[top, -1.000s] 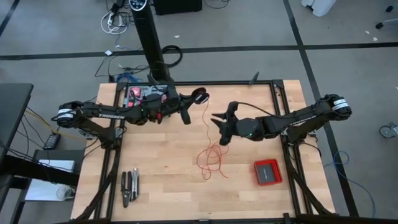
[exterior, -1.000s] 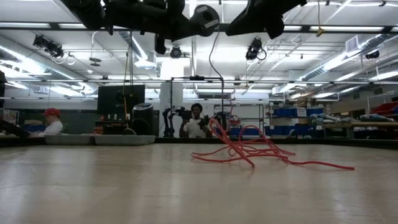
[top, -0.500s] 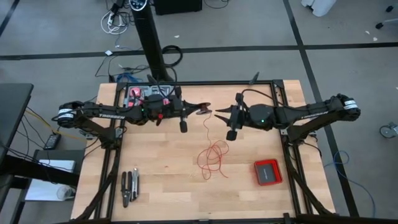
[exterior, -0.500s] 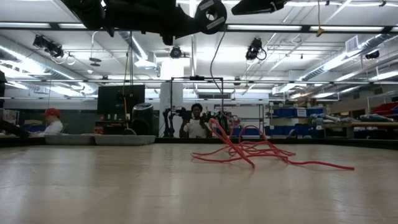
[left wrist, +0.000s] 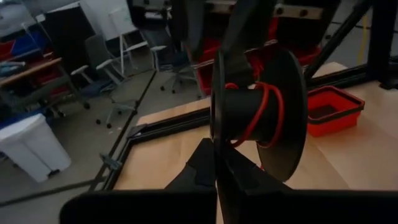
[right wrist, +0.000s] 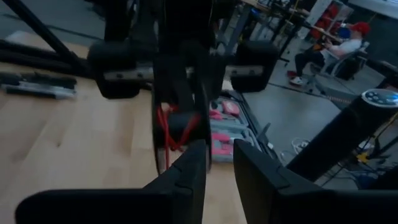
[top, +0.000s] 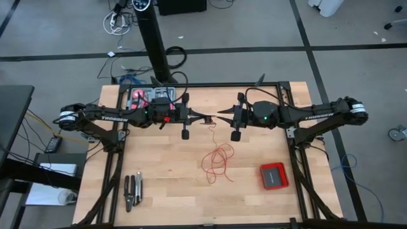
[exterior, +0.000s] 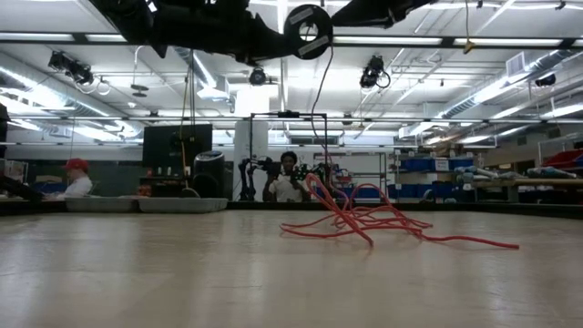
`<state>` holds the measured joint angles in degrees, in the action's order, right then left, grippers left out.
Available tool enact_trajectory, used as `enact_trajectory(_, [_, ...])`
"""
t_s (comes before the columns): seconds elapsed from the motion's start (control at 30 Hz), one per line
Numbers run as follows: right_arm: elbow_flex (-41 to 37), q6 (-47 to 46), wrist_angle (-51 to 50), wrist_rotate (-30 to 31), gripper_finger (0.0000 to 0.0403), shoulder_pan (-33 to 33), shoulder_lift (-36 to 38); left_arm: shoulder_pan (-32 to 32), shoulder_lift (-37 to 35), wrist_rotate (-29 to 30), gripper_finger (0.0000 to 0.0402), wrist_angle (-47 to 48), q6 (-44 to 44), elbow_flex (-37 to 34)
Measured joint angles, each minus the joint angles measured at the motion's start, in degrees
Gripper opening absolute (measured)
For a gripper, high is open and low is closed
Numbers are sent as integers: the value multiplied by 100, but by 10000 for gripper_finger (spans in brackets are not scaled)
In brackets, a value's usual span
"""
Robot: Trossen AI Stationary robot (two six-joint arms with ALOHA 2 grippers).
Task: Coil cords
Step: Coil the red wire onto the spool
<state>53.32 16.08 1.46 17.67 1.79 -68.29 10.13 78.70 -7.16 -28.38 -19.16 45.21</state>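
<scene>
Black spool (exterior: 308, 18) just below the low view's top edge (both arms partly cut off by it); right wrist view blurred

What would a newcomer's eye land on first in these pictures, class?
Above the table's middle, the left gripper and right gripper meet tip to tip at a black spool with a few turns of red wire. Below them, the rest of the red wire lies in loose loops on the table.

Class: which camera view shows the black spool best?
The left wrist view: the spool is large near the middle of the frame, red wire wound on its core. The right wrist view shows it edge-on, the low view from beneath, the high view barely.
</scene>
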Motion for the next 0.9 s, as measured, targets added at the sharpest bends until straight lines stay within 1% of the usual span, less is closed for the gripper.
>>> enact_trajectory(0.1, [2, -4, 237, -341, 79, -64, -2, 0, 0, -10, 0, -9, -140, 0])
enact_trajectory(0.23, [2, -13, 310, -473, 80, -72, -4, 0, 2, -15, 0, -25, -181, 0])
enact_trajectory(0.33, [2, -146, 363, -744, 79, -111, -4, 0, 2, -15, 0, -101, -183, 0])
enact_trajectory(0.5, [2, -101, 449, -716, 80, -152, -4, -11, 2, -82, 0, -220, -185, 0])
enact_trajectory(0.57, [2, -99, 507, -803, 82, -188, -26, -11, 2, -138, 0, -223, -208, 0])
enact_trajectory(0.73, [11, -47, 858, -987, 81, -197, -318, -17, 2, -142, 0, -392, -249, 0])
enact_trajectory(0.9, [9, 202, 993, -901, 80, -209, -467, -13, 9, -123, 0, -406, -254, -7])
